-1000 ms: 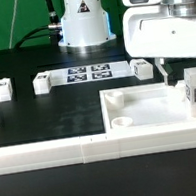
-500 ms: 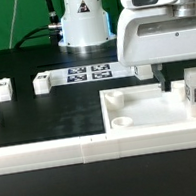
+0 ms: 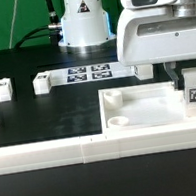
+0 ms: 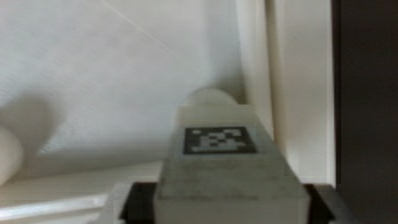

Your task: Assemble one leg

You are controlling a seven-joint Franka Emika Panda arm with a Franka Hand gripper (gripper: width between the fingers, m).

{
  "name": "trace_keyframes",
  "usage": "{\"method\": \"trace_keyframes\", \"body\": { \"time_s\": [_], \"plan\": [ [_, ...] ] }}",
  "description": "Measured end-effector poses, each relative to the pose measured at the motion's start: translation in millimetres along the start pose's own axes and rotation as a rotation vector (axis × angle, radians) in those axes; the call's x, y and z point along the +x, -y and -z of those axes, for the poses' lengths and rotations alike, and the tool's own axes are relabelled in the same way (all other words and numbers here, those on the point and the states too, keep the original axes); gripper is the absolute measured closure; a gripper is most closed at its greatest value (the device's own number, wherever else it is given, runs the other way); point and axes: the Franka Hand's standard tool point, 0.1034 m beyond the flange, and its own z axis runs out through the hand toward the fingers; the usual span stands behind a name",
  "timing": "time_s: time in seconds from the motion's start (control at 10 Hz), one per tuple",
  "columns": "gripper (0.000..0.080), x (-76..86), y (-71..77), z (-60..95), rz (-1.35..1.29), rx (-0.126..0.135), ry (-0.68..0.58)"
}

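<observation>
My gripper (image 3: 187, 79) is shut on a leg (image 3: 194, 91), a small white block with a black-and-white tag facing the camera. It holds the leg at the right end of the large white tray (image 3: 138, 107), standing in its corner. In the wrist view the leg (image 4: 219, 150) fills the middle, its tag up, with a dark finger (image 4: 143, 203) on either side. The gripper (image 4: 228, 208) sits over the tray's pale floor (image 4: 107, 80).
Three more white legs stand on the black table: one at the far left (image 3: 1, 90), one beside it (image 3: 41, 83) and one behind the tray (image 3: 142, 68). The marker board (image 3: 87, 72) lies at the back. A white rail (image 3: 53, 153) runs along the front.
The gripper has turned and closed on the leg. The leg has turned a little in the tray.
</observation>
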Motion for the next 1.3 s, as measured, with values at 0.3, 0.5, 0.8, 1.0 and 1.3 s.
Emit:
{"method": "trace_keyframes", "body": {
  "time_s": [0.3,0.5,0.8,1.0,1.3],
  "plan": [
    [0.0509,-0.1,-4.6,-0.4,-0.193,0.011,0.004],
    [0.0509,-0.4,-18.6,0.5,-0.373,-0.002,0.003],
    [0.0498,-0.2,-32.3,1.4,-0.581,-0.031,-0.009],
    [0.0490,0.1,-34.1,1.5,-0.585,-0.034,-0.010],
    [0.0241,-0.1,-33.9,0.5,-0.587,-0.033,-0.009]
  ]
}}
